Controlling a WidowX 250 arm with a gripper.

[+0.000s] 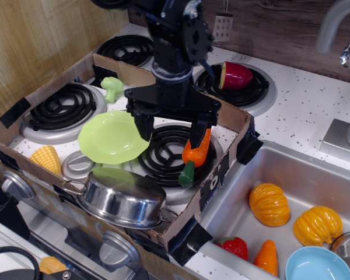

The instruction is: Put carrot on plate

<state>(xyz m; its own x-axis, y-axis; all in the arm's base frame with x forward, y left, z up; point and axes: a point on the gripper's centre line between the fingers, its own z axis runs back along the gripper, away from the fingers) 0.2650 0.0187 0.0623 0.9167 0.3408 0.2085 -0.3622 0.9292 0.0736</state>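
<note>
The carrot (195,153) lies on the front-right burner (169,153) — just right of the plate (114,137). The pot (121,197) sits before the plate; the corn (46,157) lies to its left.
</note>
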